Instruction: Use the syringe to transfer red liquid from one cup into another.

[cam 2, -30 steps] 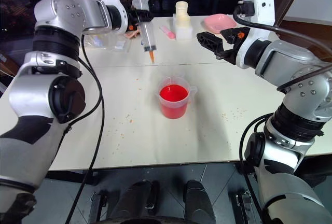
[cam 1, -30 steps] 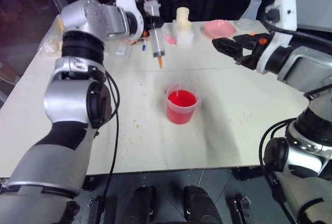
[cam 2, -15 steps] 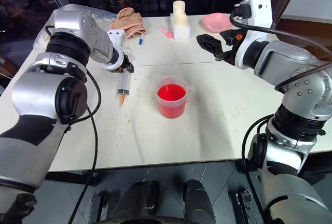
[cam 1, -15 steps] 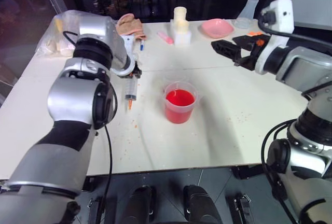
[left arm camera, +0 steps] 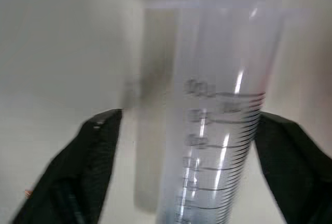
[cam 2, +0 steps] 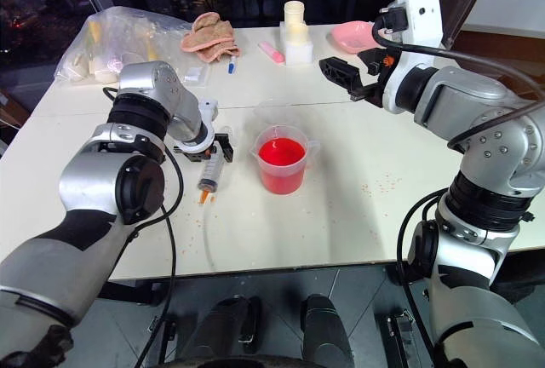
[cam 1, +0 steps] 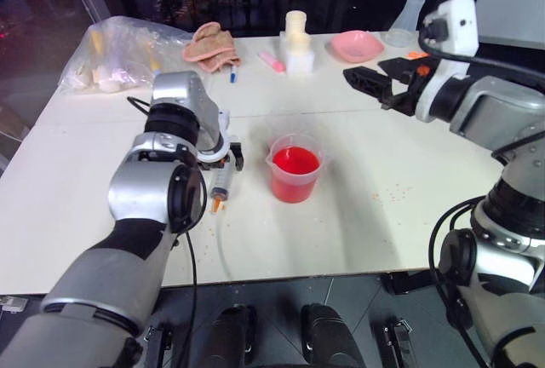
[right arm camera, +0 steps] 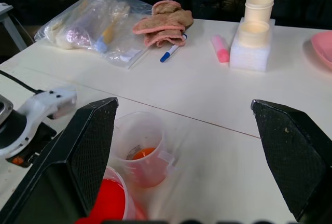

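The syringe (cam 1: pixel 223 182) lies on the white table just left of the cup of red liquid (cam 1: pixel 295 169), its orange tip (cam 1: pixel 217 206) towards the near edge. My left gripper (cam 1: pixel 223 162) points down over its upper end. Its black fingers (left arm camera: pixel 78 172) stand wide on either side of the clear barrel (left arm camera: pixel 218 130), with a gap on one side. A second clear cup (right arm camera: pixel 142 149), with a little orange-red liquid in its bottom, stands just behind the red one. My right gripper (cam 1: pixel 375 83) hangs open and empty above the table's right half.
Along the far edge lie a plastic bag (cam 1: pixel 119 53), a pink cloth (cam 1: pixel 213 40), a blue-capped pen (cam 1: pixel 232 72), white containers (cam 1: pixel 298 44), a pink dish (cam 1: pixel 358 44) and a clear flask (cam 1: pixel 410 14). Small crumbs dot the table.
My left arm came down from above the table's far side to the table left of the red cup, bringing the syringe. Its fingers have opened off the barrel. The right arm kept still.
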`<control>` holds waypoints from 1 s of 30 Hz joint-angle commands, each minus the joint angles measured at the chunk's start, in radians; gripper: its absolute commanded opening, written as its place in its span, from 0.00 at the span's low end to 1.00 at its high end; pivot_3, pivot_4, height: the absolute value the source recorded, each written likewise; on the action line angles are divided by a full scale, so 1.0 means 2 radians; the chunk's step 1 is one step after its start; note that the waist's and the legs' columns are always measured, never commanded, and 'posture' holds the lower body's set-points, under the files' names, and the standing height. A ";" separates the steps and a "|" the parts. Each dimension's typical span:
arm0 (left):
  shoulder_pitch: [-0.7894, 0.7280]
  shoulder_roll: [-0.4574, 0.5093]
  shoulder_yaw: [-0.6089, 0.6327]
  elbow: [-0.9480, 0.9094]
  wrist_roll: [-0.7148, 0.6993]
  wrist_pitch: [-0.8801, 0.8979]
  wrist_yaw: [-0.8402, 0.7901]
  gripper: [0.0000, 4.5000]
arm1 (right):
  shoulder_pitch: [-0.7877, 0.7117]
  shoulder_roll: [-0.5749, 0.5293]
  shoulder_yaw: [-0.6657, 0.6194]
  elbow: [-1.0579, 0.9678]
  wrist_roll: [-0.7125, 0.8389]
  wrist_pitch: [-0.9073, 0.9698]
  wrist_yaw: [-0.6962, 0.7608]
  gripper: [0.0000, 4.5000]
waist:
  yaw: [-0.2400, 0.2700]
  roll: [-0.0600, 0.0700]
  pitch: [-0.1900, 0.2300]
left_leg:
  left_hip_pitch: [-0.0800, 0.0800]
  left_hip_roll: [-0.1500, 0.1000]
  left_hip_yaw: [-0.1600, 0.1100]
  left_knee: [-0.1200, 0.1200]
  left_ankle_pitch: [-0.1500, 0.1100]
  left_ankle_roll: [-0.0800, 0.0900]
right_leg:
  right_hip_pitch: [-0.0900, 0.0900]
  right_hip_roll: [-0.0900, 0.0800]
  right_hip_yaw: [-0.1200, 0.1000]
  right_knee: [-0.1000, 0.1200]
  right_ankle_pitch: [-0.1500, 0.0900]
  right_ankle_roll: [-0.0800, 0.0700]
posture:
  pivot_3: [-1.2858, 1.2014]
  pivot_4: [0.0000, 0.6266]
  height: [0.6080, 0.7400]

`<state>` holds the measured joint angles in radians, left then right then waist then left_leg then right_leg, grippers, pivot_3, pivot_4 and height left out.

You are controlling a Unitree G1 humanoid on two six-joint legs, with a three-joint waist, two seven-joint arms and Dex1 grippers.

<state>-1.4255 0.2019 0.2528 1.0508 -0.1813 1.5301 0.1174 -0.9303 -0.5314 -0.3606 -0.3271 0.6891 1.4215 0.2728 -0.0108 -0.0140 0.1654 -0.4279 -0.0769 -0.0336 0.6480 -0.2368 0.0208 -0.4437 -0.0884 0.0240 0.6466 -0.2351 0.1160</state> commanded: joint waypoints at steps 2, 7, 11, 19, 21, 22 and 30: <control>0.016 -0.002 -0.002 -0.108 -0.004 0.027 -0.013 0.99 | -0.001 -0.008 -0.006 -0.008 0.001 -0.011 0.001 0.95 | -0.001 0.000 0.000 | 0.000 0.000 0.000 0.000 0.000 0.000 | 0.000 0.000 0.000 0.000 0.000 0.000 | 0.52 0.24 1.00; 0.053 -0.007 0.057 -0.237 -0.044 0.042 -0.030 0.99 | 0.002 -0.010 -0.003 -0.008 0.001 -0.015 0.004 0.95 | 0.000 0.000 0.000 | 0.000 0.000 0.000 0.000 0.000 0.000 | 0.000 0.000 0.001 0.000 0.000 0.000 | 0.52 0.24 1.00; 0.110 0.028 0.015 -0.380 -0.091 0.042 -0.068 0.99 | 0.010 -0.015 0.005 -0.005 0.002 -0.025 0.014 0.95 | -0.003 0.000 0.000 | 0.000 0.000 0.000 0.000 0.000 0.000 | 0.000 0.000 0.001 0.000 0.000 0.000 | 0.52 0.24 1.00; 0.220 0.135 -0.010 -0.556 -0.244 0.042 -0.148 0.99 | 0.070 -0.122 0.065 -0.032 0.029 -0.074 0.161 0.95 | 0.000 0.000 0.000 | 0.000 0.000 0.000 0.000 0.000 -0.001 | 0.000 0.000 0.001 -0.001 0.000 0.000 | 0.52 0.24 1.00; 0.252 0.164 -0.015 -0.600 -0.274 0.042 -0.162 0.99 | 0.099 -0.165 0.085 -0.048 0.035 -0.111 0.230 0.95 | -0.001 0.000 0.000 | 0.000 0.000 0.000 0.000 0.000 0.000 | 0.000 0.000 0.001 -0.001 0.000 0.000 | 0.52 0.24 1.00; 0.263 0.175 -0.016 -0.618 -0.280 0.042 -0.169 0.99 | 0.107 -0.178 0.090 -0.051 0.041 -0.122 0.253 0.95 | -0.001 0.000 0.000 | 0.000 0.000 0.000 0.000 0.000 0.000 | 0.000 -0.001 0.001 -0.001 0.000 0.000 | 0.52 0.24 1.00; 0.390 0.249 0.035 -0.722 -0.398 0.042 -0.184 0.99 | 0.150 -0.230 0.128 -0.045 0.036 -0.195 0.355 0.95 | -0.004 0.000 0.000 | 0.002 0.001 0.000 0.000 0.000 0.000 | 0.003 0.000 0.000 -0.004 0.000 -0.001 | 0.52 0.24 1.00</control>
